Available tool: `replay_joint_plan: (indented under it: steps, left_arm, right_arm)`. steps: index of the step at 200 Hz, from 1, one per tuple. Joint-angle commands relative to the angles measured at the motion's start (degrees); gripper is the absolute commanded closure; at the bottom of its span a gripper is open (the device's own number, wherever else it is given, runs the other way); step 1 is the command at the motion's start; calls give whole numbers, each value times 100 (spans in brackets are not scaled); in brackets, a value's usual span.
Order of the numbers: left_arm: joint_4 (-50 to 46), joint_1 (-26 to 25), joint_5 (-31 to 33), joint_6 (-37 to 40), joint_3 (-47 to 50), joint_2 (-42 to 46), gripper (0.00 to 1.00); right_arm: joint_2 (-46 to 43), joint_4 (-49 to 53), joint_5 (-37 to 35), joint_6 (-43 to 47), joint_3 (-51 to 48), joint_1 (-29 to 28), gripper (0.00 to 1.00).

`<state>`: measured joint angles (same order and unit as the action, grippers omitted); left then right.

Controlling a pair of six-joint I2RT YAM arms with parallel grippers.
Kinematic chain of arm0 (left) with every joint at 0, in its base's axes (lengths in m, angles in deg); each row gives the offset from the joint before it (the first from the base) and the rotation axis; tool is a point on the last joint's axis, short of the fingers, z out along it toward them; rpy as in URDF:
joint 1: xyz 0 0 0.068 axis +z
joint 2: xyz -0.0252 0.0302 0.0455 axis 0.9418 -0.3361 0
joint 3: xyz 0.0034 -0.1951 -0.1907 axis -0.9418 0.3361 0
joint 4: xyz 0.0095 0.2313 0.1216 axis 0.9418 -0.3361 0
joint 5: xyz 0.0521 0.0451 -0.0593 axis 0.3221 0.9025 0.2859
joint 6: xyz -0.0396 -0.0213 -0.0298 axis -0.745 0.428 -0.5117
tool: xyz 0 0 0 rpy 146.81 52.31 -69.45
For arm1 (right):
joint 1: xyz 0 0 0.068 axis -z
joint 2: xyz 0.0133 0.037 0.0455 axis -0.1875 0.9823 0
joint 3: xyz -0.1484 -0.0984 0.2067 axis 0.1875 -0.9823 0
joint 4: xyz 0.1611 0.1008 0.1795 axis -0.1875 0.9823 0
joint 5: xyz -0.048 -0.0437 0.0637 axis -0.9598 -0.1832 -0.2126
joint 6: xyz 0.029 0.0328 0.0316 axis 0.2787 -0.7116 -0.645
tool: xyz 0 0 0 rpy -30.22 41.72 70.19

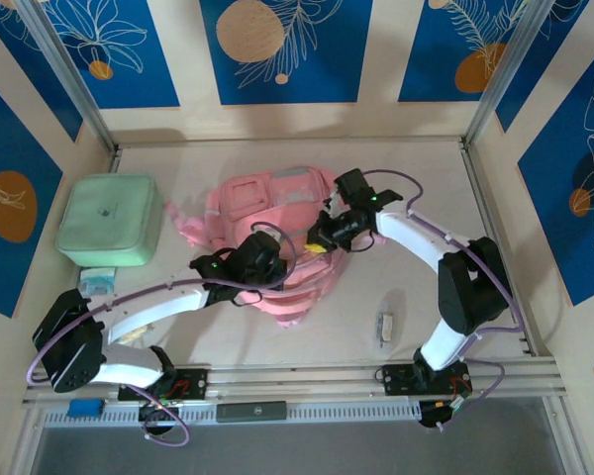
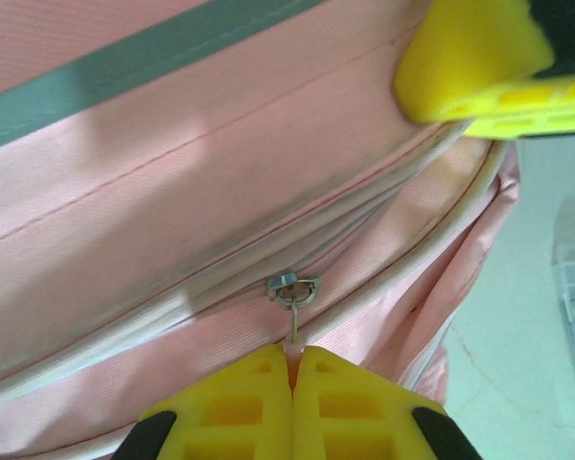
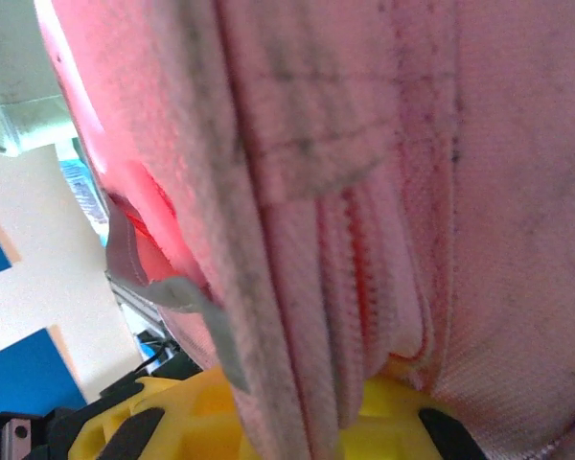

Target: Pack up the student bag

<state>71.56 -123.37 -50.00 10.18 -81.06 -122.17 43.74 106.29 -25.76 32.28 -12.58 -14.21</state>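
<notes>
The pink student bag [image 1: 277, 203] lies in the middle of the table. My left gripper [image 1: 267, 259] sits at the bag's near side. In the left wrist view that gripper [image 2: 292, 362] is shut on the pink tab of the metal zipper pull [image 2: 293, 287], on a closed zipper seam. My right gripper [image 1: 322, 237] is at the bag's right side, close to the left one, and its yellow fingers [image 2: 470, 67] hold the bag's fabric. In the right wrist view the right gripper [image 3: 307, 417] is shut on bunched folds of the student bag [image 3: 383, 144].
A mint-green square case [image 1: 109, 220] stands at the left, with a small blue-and-white item [image 1: 97, 282] just in front of it. A small clear object [image 1: 384, 327] lies on the table near the right arm's base. Walls close in the table on three sides.
</notes>
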Motion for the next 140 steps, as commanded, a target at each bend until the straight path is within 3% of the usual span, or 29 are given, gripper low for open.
replay_joint_plan:
  steps: [1,29,89,122,140]
  left_arm:
    - [-573,-60,66,191,137,268,100]
    - [-749,481,-69,729,514,577,100]
    - [-345,1813,-520,1492,923,901,100]
    - [-189,1945,-563,1637,831,569,100]
    - [-306,1931,-682,1344,706,504,100]
  right_arm:
    - [-30,-5,-219,709,462,650,100]
    - [78,161,186,1089,661,828,100]
    - [369,509,171,1591,1023,848,100]
    - [431,598,43,1729,1109,839,100]
    - [500,541,20,1801,1195,838,100]
